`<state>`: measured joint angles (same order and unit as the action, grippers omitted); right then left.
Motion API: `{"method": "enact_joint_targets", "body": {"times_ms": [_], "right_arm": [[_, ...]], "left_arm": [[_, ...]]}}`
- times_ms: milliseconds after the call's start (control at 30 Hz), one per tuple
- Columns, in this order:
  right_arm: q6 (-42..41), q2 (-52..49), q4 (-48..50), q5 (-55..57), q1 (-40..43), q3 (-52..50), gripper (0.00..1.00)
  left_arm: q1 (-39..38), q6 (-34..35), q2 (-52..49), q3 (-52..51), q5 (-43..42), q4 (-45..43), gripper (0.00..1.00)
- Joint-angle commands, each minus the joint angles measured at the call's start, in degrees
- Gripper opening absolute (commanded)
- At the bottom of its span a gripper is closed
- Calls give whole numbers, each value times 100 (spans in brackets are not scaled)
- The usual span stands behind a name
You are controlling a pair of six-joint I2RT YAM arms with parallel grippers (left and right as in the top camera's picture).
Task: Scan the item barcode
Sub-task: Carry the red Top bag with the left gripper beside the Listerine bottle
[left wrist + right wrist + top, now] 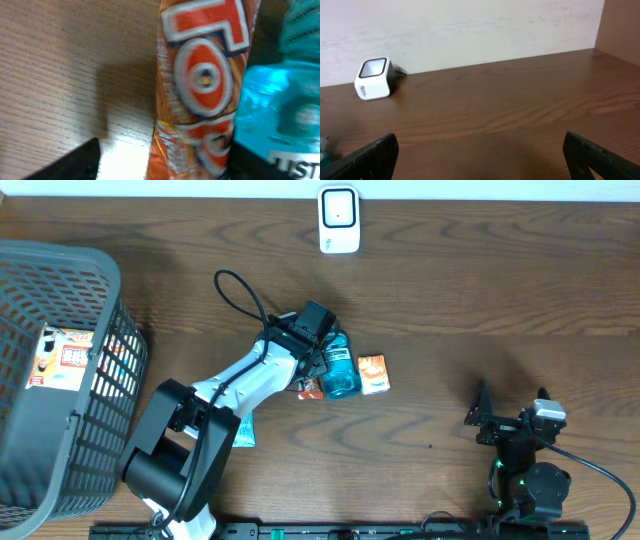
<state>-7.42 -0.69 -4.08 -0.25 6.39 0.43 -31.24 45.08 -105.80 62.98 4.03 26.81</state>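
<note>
Mid-table lies a small pile: a blue mouthwash bottle (340,370), an orange-red snack packet (308,388) and a small orange box (373,373). My left gripper (318,365) hangs low over the pile. In the left wrist view the packet (200,90) fills the space between the spread fingers of the left gripper (165,162), with bare table showing between it and the left finger (75,165); the bottle (280,115) lies to the right. The white scanner (339,220) stands at the table's far edge. My right gripper (482,418) rests open near the front right with nothing in it.
A large grey mesh basket (110,410) stands at the left, holding a printed box (65,358). A teal packet (245,432) lies partly under the left arm. The right wrist view shows the scanner (374,78) against the back wall.
</note>
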Motion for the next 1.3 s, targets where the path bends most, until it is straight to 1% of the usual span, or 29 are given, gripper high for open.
{"method": "enact_joint_targets", "body": {"times_ms": [0, 33, 200, 433, 833, 900, 967, 1067, 1267], "right_arm": [[-46, 31, -24, 11, -7, -11, 99], [-46, 31, -22, 11, -7, -11, 99], [-46, 31, -24, 11, -7, -11, 99], [-46, 31, -24, 11, -7, -11, 99], [-46, 31, -24, 11, -7, -11, 99], [-46, 31, -24, 11, -7, -11, 99], [-46, 31, -24, 11, -7, -11, 99], [-46, 31, -22, 11, -7, -11, 99], [-46, 31, -24, 11, -7, -11, 99]], "left_arm": [[2, -13, -2, -26, 118, 59, 88], [-9, 2, -2, -26, 120, 76, 91], [-63, 7, 26, -24, 118, 120, 97], [-166, -35, 420, -24, 122, 205, 98], [-225, -496, 2133, -24, 116, 570, 100], [-245, -501, 2422, -24, 116, 573, 98], [-249, -498, 2732, -24, 116, 566, 98], [-247, -549, 3147, -24, 116, 476, 98], [-227, -1113, 3945, -13, 118, -258, 98]]}}
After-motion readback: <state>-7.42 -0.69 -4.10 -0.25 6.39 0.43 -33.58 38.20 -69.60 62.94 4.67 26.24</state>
